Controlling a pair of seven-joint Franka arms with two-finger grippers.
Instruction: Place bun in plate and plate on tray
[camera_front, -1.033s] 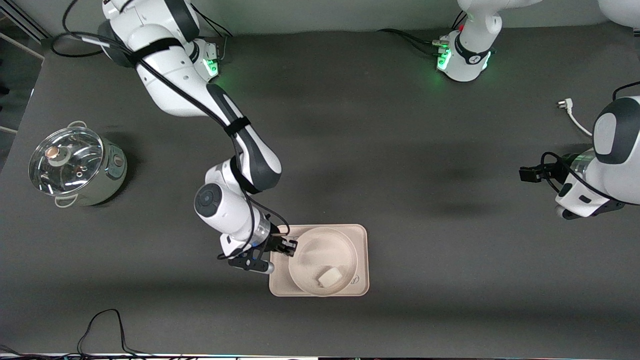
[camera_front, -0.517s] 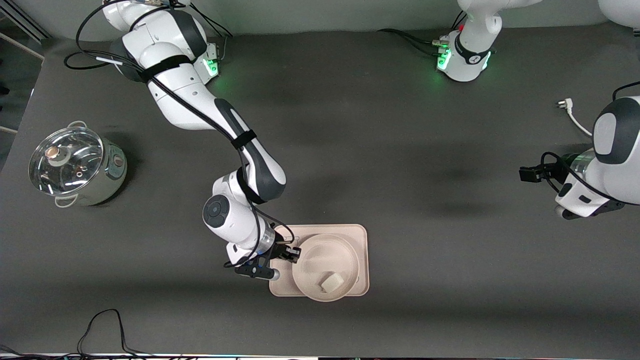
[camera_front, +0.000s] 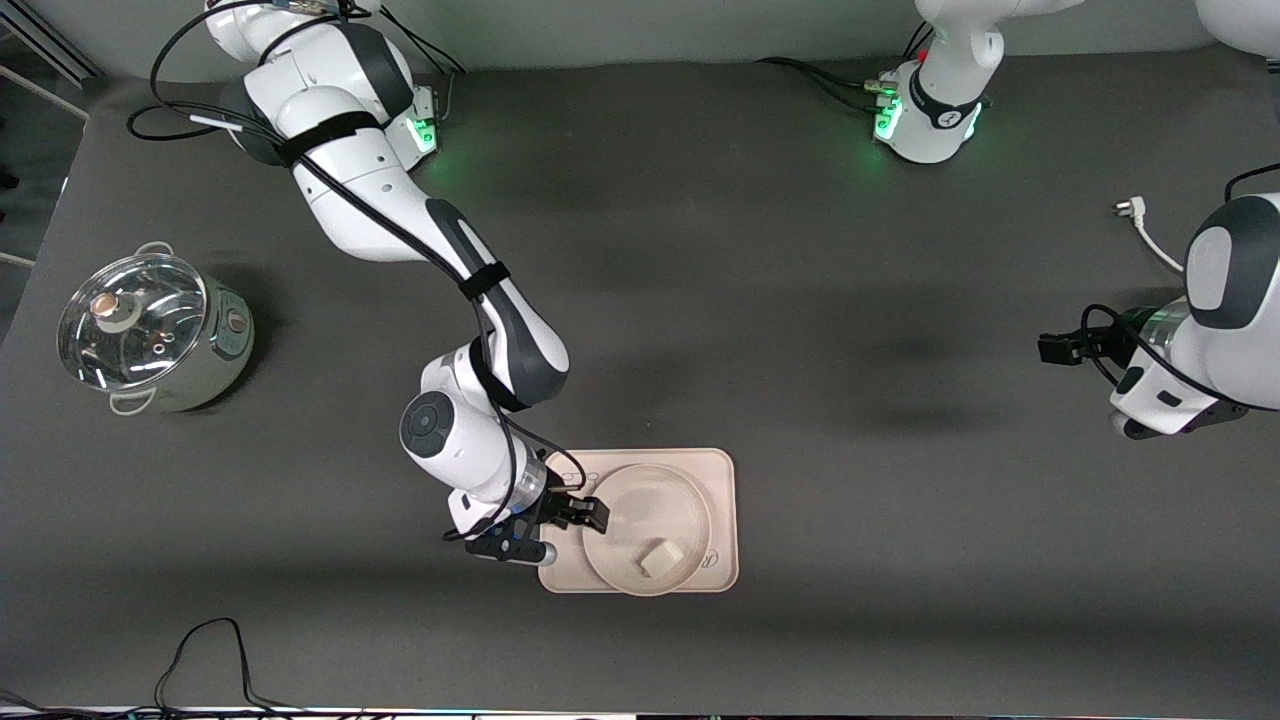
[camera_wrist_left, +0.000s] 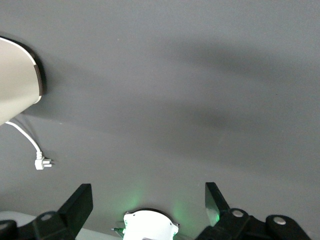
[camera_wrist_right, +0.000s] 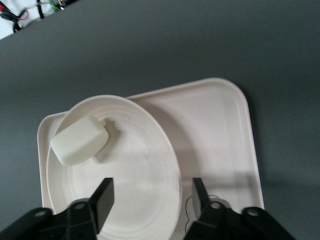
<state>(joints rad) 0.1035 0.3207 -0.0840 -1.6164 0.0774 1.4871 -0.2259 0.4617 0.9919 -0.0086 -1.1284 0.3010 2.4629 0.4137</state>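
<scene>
**Plate released onto the tray: right claw opens at the rim**

Front view and both wrist views. The right claw (camera_front: 590, 512) hangs low at the edge of the plate (camera_front: 625, 500) that faces the right arm's end of the worktop (camera_front: 800, 300). A second ago its fingers were clenched on that rim and the plate sat slightly higher and askew; half a second ago the plate had come down toward the tray (camera_front: 725, 470). Now the fingers (camera_wrist_right: 104, 200) stand spread, one on either side of the rim, and appear to grip nothing. In the right wrist view the plate (camera_wrist_right: 150, 150) lies flat inside the tray (camera_wrist_right: 225, 125), its rim passing between the parted fingers.

The bun (camera_front: 661, 558) rests in the plate, on the part away from the claw and nearer the front camera; the right wrist view shows it (camera_wrist_right: 80, 141) lying on the plate floor close to the rim. The tray's small drawing shows just beside the plate at the corner farthest from the claw.

The left claw (camera_wrist_left: 147, 200) waits, fingers released and wide, over bare worktop near its own arm's end, well apart from the tray; a white plug (camera_wrist_left: 41, 162) lies there. A lidded pot (camera_front: 150, 330) stands well apart toward the right arm's end.

Judgement: with bun in plate and plate on tray, both placements look complete. What remains is probably a clean withdrawal; the rim between the fingers could be nudged if the claw lifts crookedly.
</scene>
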